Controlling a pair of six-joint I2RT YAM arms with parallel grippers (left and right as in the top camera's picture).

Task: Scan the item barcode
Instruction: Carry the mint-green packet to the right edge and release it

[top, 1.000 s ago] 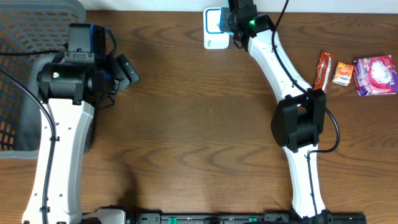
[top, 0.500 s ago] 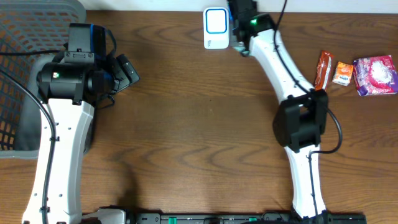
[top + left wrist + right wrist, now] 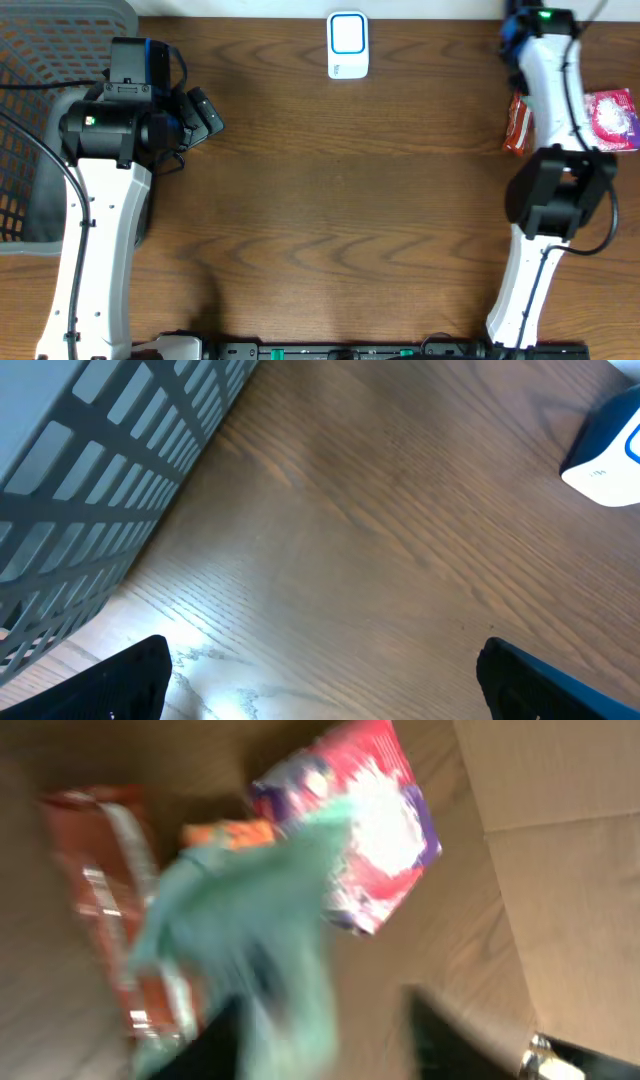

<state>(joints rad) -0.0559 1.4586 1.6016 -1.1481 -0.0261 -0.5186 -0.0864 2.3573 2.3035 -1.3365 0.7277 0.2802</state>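
Observation:
The white and blue barcode scanner (image 3: 348,45) stands at the table's far edge, and its corner (image 3: 612,448) shows in the left wrist view. My right gripper (image 3: 514,40) hangs at the far right above the snacks, badly blurred. In its wrist view the right gripper (image 3: 335,1040) has its jaws apart. A teal item (image 3: 260,920) smears past the left finger, and the right finger stands clear of it. Below lie a pink bag (image 3: 380,830), a red packet (image 3: 100,890) and a small orange packet (image 3: 225,832). My left gripper (image 3: 205,115) is open and empty over bare wood.
A grey plastic basket (image 3: 40,110) fills the left side of the table, and its lattice wall (image 3: 100,480) shows close to my left gripper (image 3: 320,690). The red packet (image 3: 517,125) and the pink bag (image 3: 612,120) lie at the right edge beside the right arm.
The right arm has swung fast from the scanner to the far right, over the snacks. Its jaws, shut before, now stand apart. The left arm has not moved.

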